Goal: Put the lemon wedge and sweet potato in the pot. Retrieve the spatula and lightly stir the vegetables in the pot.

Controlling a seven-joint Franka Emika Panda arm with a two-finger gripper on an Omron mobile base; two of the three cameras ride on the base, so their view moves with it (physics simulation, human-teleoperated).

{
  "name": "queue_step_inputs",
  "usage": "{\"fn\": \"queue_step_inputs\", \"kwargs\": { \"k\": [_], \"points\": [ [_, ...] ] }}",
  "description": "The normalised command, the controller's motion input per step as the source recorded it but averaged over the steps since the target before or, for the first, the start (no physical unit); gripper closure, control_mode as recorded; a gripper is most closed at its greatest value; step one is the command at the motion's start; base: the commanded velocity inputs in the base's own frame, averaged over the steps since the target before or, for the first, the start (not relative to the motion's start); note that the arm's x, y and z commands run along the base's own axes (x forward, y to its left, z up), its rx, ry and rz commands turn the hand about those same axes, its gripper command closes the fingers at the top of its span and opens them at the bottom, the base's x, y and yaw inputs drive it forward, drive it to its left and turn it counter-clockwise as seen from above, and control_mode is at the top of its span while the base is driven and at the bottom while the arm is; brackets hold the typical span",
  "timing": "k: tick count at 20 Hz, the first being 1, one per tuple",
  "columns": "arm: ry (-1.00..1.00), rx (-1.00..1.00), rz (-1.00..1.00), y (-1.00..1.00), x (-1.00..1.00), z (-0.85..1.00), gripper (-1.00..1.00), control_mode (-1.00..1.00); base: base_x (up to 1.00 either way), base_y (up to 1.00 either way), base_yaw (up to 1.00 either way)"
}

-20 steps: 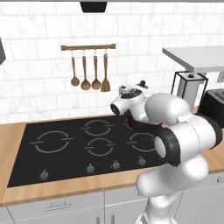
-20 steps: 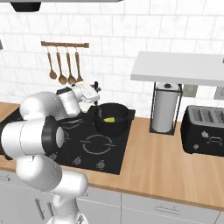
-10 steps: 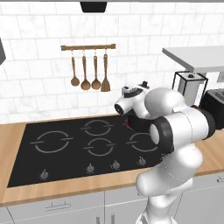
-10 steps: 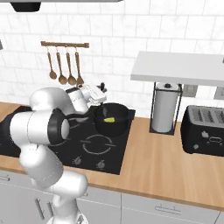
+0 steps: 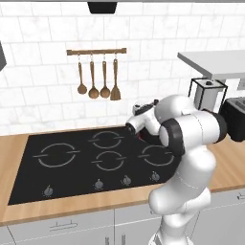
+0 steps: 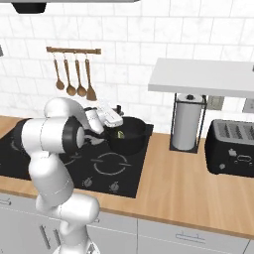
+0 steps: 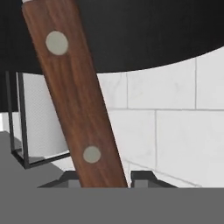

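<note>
One squat round black pot (image 6: 128, 134) holds one yellow-green lemon wedge (image 6: 119, 134); the claw (image 7: 105, 178) grips one spatula's reddish-brown wooden handle (image 7: 76, 98).

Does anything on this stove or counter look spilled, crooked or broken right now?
Nothing stands out. The squat black pot sits upright on the black cooktop, something small and yellow-green showing inside it. The reddish-brown wooden spatula handle slants between the fingertips of the gripper.
</note>
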Motion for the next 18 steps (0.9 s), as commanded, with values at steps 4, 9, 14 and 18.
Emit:
{"fn": "queue_step_inputs", "kwargs": {
  "k": [4, 9, 14, 18],
  "points": [
    [0.00, 0.00, 0.00, 0.00, 0.27, -0.67, 1.00, -1.00, 0.00, 0.00, 0.00],
    [-0.10, 0.00, 0.00, -0.04, 0.48, -0.35, 1.00, -1.00, 0.00, 0.00, 0.00],
    [-0.15, 0.00, 0.02, -0.14, 0.33, -0.09, 1.00, -1.00, 0.00, 0.00, 0.00],
    [-0.23, 0.00, 0.03, -0.03, -0.07, 0.00, 1.00, -1.00, 0.00, 0.00, 0.00]
  ]
}}
